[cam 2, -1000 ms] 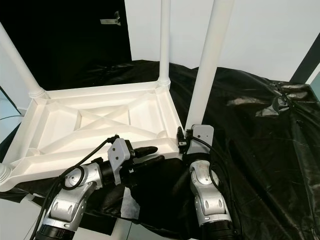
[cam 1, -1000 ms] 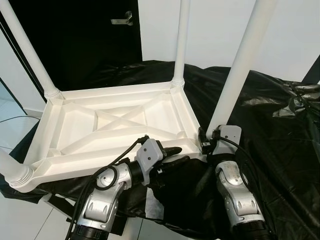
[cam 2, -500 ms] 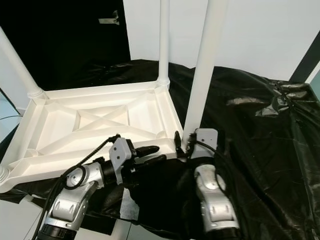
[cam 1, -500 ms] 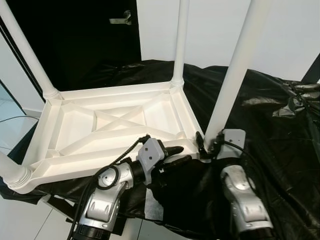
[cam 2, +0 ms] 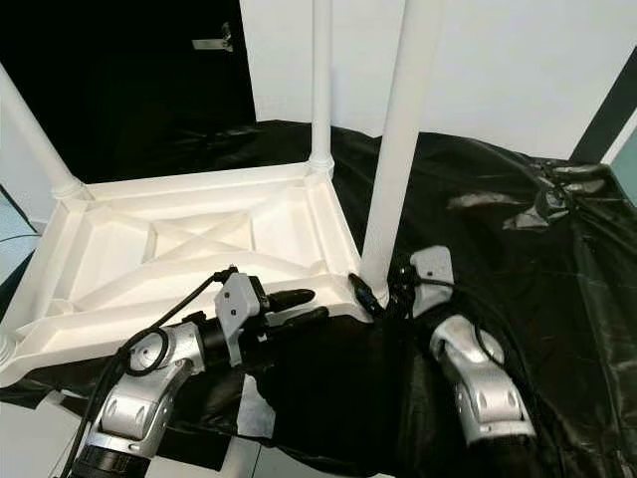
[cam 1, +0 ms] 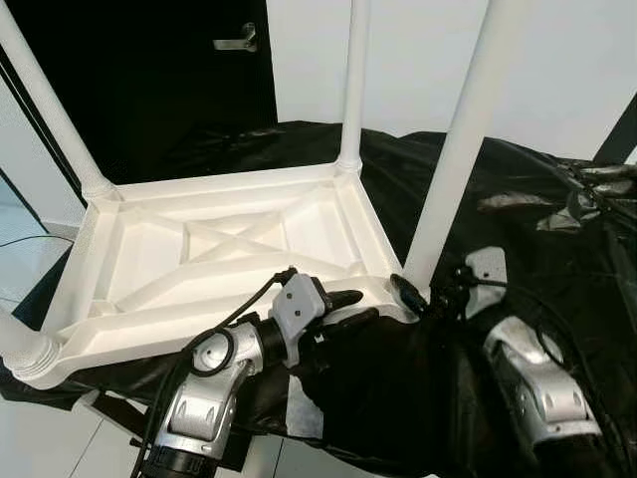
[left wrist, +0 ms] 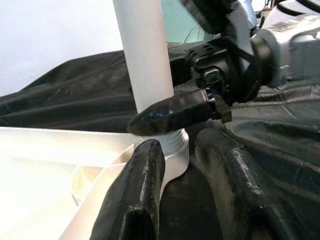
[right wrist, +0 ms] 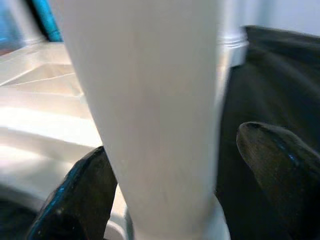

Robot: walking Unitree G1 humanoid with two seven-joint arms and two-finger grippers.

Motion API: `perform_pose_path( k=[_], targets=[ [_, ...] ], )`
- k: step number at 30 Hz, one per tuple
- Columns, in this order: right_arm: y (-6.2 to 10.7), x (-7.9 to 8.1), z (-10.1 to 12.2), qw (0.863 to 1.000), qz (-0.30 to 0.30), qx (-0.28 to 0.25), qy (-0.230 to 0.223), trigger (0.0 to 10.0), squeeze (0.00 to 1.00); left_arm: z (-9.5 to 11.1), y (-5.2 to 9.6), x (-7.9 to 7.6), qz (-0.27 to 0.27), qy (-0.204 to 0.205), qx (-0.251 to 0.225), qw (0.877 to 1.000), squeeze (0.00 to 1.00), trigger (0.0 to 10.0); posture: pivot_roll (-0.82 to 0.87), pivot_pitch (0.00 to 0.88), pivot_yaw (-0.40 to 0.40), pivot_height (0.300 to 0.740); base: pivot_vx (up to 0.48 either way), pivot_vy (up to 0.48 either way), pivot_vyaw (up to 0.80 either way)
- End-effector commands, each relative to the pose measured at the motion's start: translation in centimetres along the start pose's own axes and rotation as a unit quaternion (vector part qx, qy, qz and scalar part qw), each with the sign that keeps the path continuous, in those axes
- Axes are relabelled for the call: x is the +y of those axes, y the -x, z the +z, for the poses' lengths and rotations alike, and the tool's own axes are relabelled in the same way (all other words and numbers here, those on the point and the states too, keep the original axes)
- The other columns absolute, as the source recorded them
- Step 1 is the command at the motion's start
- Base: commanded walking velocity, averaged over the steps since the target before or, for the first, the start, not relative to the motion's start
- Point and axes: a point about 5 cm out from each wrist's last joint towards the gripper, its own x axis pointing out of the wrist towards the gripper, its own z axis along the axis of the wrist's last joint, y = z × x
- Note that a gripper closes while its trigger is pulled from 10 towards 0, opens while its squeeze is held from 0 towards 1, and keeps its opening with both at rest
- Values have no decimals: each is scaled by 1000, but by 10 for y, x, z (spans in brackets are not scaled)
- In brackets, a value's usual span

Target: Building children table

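- While the white table top (cam 1: 229,254) lies upside down on the black sheet (cam 1: 518,209), we see four white legs standing up from its corners, so most of the building looks done to us.
- Three of them are the far left leg (cam 1: 50,105), the far middle leg (cam 1: 350,80) and the near left leg (cam 1: 20,344), and each sits in its corner.
- The near right leg (cam 1: 463,129) is the one we are working on. It stands in its corner ring, but we cannot tell if it is all the way tight.
- Our right gripper (cam 1: 423,297) is at the bottom of that leg. In the right wrist view its two black fingers (right wrist: 75,195) are spread wide with the leg between them, and we cannot see them pinching it.
- Our left gripper (cam 1: 348,309) is just beside the front rim of the table top. Its fingers (left wrist: 135,195) are apart and hold nothing.
- What is left, we think, is to make this last leg firm and then flip the table onto its feet.
- The front rim hangs near the edge of the sheet, with the pale floor (cam 1: 40,438) below, so a hard push could slide it off.
- There is open room on the sheet to our right, while a dark door (cam 1: 149,70) and a white wall (cam 1: 418,60) are close behind the legs.
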Motion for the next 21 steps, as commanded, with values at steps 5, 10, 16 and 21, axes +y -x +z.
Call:
perform_pose_path(
  k=[5, 10, 16, 21],
  targets=[
    [-14, -1, -3, 998, 59, 15, 12, 8392, 0, 0, 1, 9, 58, -1, 5, 998, 0, 10000, 5, 0, -16, 740, 0, 0, 0],
    [-19, 1, -3, 995, 92, 25, 18, 0, 0, 1, 2, 9, 63, -2, 4, 998, 0, 10000, 19, 0, -27, 740, 0, 0, 0],
    [-8, -6, -13, 994, 98, 45, 12, 0, 0, 0, 4, 5, 70, 2, 6, 998, 0, 10000, 29, 0, -35, 740, 0, 0, 0],
    [-5, -9, -15, 996, 77, 43, -1, 10000, 0, -1, 4, 2, 68, 5, 6, 998, 0, 10000, 24, 0, -35, 740, 0, 0, 0]
  ],
)
